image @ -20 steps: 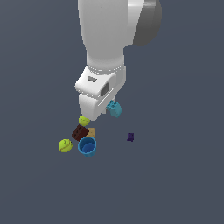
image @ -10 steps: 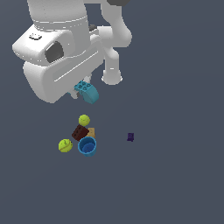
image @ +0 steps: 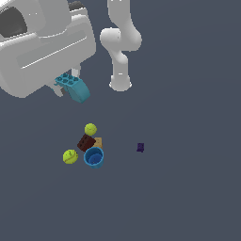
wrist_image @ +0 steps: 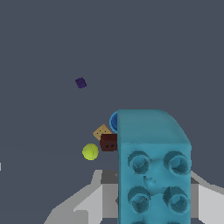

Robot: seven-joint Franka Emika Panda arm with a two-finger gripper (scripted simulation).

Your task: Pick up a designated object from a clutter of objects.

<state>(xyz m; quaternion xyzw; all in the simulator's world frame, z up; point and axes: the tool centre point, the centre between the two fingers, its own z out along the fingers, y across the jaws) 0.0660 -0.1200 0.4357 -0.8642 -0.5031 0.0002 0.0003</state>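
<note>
Teal brick [image: 74, 87] clamped in my gripper [image: 67, 87], lifted well clear of the clutter [image: 87, 146]; pick essentially done.

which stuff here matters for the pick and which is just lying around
In the job:
teal brick, held up off the floor
gripper, shut on it

Lying about:
two balls
blue cup
brown brick
tan block
purple block, off on its own
</note>
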